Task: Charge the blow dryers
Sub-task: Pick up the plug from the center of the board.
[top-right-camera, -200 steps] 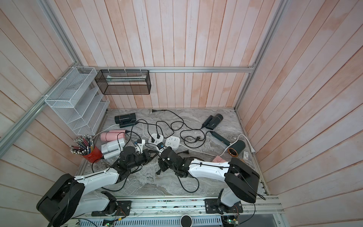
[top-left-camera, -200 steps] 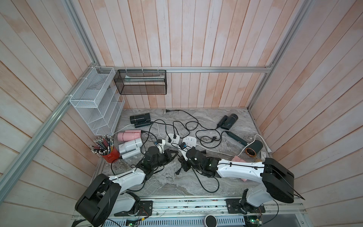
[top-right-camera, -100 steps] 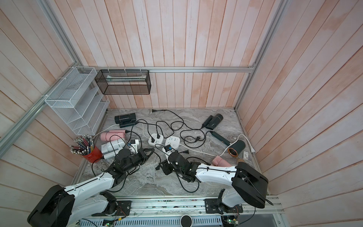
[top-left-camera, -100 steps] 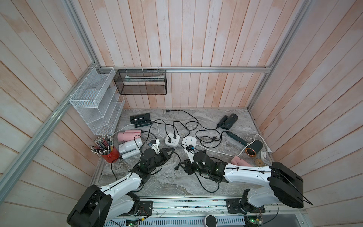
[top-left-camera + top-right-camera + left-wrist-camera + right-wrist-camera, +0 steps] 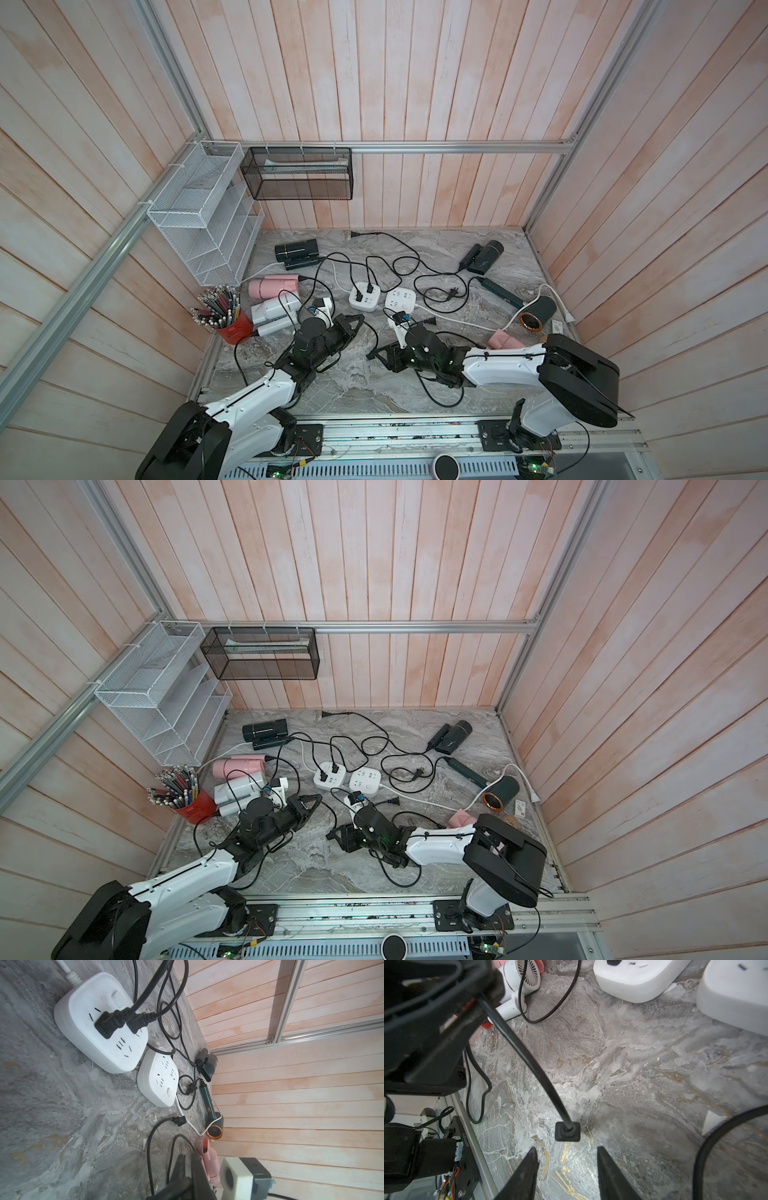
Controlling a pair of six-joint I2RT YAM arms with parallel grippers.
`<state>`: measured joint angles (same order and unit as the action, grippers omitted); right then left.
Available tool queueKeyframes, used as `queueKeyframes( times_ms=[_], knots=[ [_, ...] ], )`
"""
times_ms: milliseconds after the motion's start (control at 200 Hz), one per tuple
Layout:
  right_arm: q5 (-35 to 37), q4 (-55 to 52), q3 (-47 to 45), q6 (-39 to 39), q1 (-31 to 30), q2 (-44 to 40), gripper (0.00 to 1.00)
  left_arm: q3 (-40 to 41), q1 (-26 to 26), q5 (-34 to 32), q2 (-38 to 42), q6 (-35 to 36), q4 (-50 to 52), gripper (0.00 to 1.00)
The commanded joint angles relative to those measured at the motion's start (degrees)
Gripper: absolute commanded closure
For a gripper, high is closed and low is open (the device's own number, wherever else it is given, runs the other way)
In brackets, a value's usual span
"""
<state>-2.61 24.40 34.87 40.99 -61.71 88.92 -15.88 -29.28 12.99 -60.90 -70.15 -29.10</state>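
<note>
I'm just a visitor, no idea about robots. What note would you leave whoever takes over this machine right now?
Left gripper: shut on a black cord, its black plug dangling near the grey marble tabletop.
Right gripper: open, empty, just short of that plug.
Dryers: pink cylinder dryer and pale grey dryer on the left; two black dryers at the back; dark dryer with copper ring and second pink dryer on the right.
Done: two black plugs sit in one white square power strip.
Left: other white strip holds no plug; held plug and three loose plugs need plugging in.
</note>
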Motion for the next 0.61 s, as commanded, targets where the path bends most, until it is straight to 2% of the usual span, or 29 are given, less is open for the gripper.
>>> queueKeyframes(
  times_ms=[0, 600],
  knots=[
    [-1.15, 2.67, -0.6, 1.58, 0.11, 2.05, 0.52, 1.03, 0.28, -0.64, 0.73, -0.16, 0.63, 0.9],
    [-0.66, 9.98, 0.76, 5.18, -0.64, 9.27, 0.58, 1.46, 0.36, -1.08, 0.95, -0.37, 0.89, 0.9]
  ],
)
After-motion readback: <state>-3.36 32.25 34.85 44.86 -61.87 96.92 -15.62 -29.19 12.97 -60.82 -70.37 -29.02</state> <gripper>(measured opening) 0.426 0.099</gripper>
